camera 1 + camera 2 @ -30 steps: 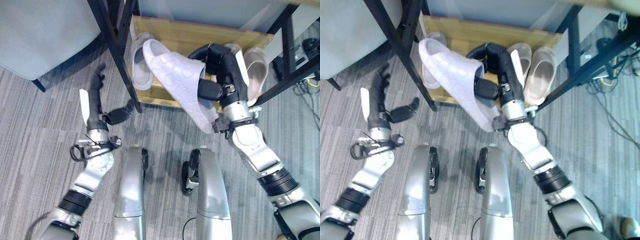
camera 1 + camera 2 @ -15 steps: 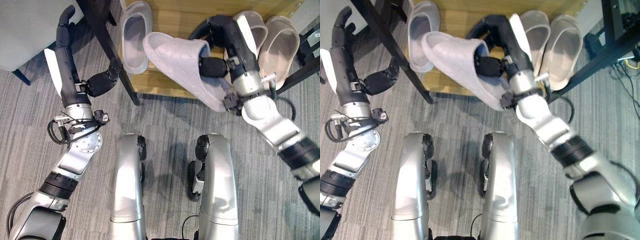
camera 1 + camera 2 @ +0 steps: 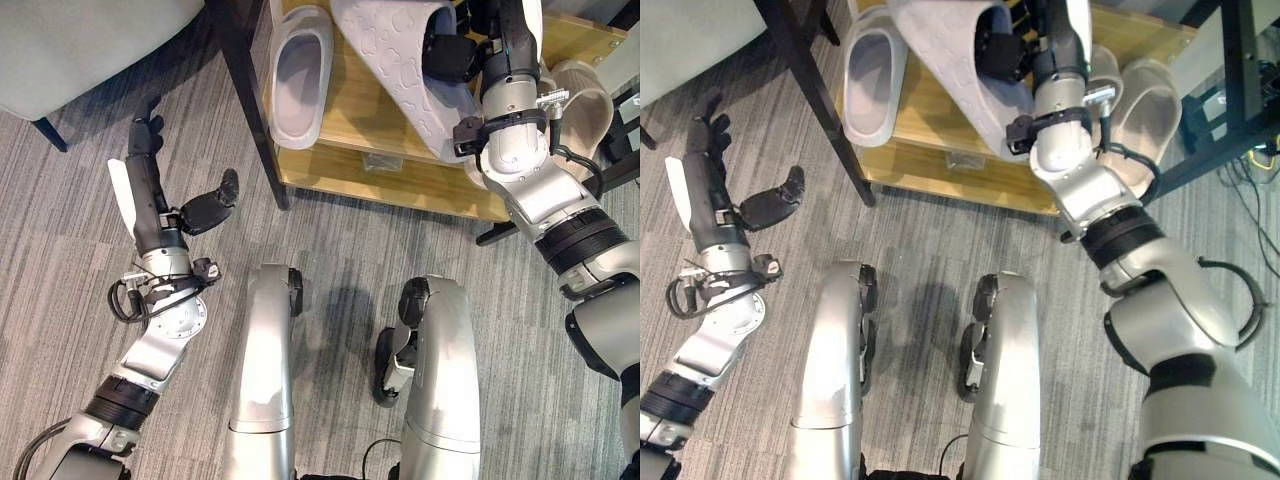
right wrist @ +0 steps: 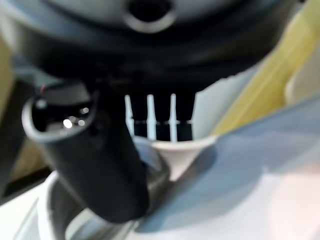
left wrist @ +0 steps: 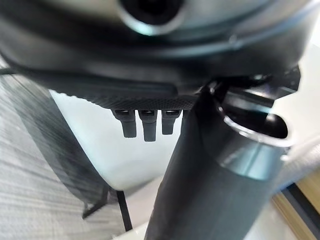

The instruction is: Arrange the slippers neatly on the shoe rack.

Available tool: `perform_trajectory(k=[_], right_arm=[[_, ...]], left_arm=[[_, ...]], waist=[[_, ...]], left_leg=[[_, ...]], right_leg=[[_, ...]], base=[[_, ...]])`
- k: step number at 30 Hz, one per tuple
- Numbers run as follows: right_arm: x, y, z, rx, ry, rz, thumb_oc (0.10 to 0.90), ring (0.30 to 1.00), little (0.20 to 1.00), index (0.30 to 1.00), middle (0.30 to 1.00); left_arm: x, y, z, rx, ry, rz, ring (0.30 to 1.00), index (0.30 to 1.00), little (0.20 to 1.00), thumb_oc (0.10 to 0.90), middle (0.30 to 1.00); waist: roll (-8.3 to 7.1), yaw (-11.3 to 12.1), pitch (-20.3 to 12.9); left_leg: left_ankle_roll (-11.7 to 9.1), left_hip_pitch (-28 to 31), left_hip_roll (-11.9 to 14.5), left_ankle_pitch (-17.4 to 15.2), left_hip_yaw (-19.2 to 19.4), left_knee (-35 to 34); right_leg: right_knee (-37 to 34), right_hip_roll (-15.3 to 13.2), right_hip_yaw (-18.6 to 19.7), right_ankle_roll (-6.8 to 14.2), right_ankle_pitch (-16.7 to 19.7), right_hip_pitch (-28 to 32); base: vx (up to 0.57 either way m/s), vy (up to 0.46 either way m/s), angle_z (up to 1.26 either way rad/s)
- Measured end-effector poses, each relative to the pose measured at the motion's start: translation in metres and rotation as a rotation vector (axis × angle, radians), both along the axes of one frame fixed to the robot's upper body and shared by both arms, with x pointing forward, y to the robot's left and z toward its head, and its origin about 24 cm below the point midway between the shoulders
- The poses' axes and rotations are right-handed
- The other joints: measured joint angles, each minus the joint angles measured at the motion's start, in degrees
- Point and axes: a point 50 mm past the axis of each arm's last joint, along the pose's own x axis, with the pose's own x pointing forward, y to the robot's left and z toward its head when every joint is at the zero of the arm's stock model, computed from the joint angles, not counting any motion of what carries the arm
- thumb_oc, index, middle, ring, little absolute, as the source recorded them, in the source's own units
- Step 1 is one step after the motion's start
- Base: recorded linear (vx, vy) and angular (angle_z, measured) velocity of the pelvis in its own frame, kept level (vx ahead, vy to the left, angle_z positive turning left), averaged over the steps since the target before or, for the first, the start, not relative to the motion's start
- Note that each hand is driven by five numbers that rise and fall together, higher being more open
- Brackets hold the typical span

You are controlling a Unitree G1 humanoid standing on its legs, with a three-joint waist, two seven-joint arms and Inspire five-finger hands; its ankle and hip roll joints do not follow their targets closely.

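R hand (image 3: 452, 55) clamped on white slipper (image 3: 392, 60), sole up over shoe rack (image 3: 400, 170); L hand (image 3: 160, 205) open, off rack.

My right hand (image 3: 1012, 52) curled on white slipper (image 3: 958, 70), thumb tucked inside its opening, sole turned up, slipper tilted above wooden shelf (image 3: 940, 150) of shoe rack. Second white slipper (image 3: 875, 72) flat on shelf, just beside black rack leg (image 3: 810, 95). Beige pair (image 3: 1140, 115) on shelf beside my wrist (partly hidden by arm). My left hand (image 3: 715, 200) over grey carpet (image 3: 930, 250), fingers straight, holding nothing.
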Motion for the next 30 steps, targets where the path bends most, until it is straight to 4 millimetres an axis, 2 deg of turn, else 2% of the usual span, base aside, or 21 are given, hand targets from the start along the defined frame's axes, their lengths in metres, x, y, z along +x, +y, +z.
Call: perform_trajectory(k=[10, 15, 16, 17, 25, 30], right_arm=[[0.013, -0.031, -0.007, 0.069, 0.071, -0.16, 0.4, 0.3, 0.3, 0.3, 0.3], [0.017, -0.035, -0.008, 0.074, 0.097, -0.201, 0.4, 0.3, 0.3, 0.3, 0.3], [0.017, -0.04, -0.006, 0.064, 0.101, -0.231, 0.499, 0.448, 0.448, 0.448, 0.448], [0.017, -0.041, -0.005, 0.066, 0.099, -0.238, 0.8, 0.9, 0.9, 0.9, 0.9], [0.018, -0.044, -0.007, 0.069, 0.112, -0.247, 0.8, 0.9, 0.9, 0.9, 0.9], [0.021, -0.047, -0.01, -0.025, 0.165, -0.283, 0.8, 0.9, 0.9, 0.9, 0.9]], left_arm=[[-0.004, -0.004, -0.011, -0.008, 0.018, -0.031, 0.9, 0.9, 0.9, 0.8, 0.9], [-0.007, -0.005, -0.018, -0.004, 0.044, -0.056, 0.9, 0.9, 0.9, 0.8, 0.9], [-0.007, -0.009, -0.022, 0.007, 0.065, -0.08, 0.9, 0.9, 0.9, 0.8, 0.9], [-0.007, -0.011, -0.026, 0.014, 0.082, -0.091, 0.9, 0.9, 0.9, 0.8, 0.9], [-0.006, -0.012, -0.034, 0.01, 0.123, -0.11, 0.9, 0.9, 0.9, 0.8, 0.9], [-0.007, -0.012, -0.041, 0.023, 0.162, -0.123, 0.9, 0.9, 0.9, 0.8, 0.9]], waist=[[-0.02, 2.07, 0.01], [-0.02, 2.49, 0.01], [-0.02, 2.69, 0.01], [-0.02, 2.76, 0.01], [-0.03, 3.54, 0.02], [-0.06, 3.6, 0.03]], left_leg=[[0.14, -0.04, 0.0, -0.11, -0.03, -0.03], [0.18, -0.17, -0.27, -0.12, -0.06, -0.04], [0.18, -0.23, -0.36, -0.12, -0.05, -0.04], [0.24, -0.28, -0.41, -0.15, -0.07, -0.03], [0.37, -0.36, -0.53, -0.21, -0.09, -0.01], [0.4, -0.42, -0.59, -0.23, -0.1, 0.11]], right_leg=[[-0.1, -0.08, 0.03, 0.11, -0.11, 0.09], [-0.07, -0.21, 0.14, 0.4, -0.34, 0.1], [-0.08, -0.29, 0.05, 0.39, -0.42, 0.16], [-0.08, -0.41, 0.05, 0.38, -0.46, 0.15], [-0.13, -0.52, 0.06, 0.48, -0.59, 0.25], [-0.13, -0.65, -0.02, 0.52, -0.6, 0.34]], base=[[0.0, 0.003, 0.0], [0.01, 0.006, 0.01], [0.02, 0.012, 0.05], [0.01, 0.007, 0.04], [0.0, 0.0, 0.0], [0.0, 0.007, 0.0]])
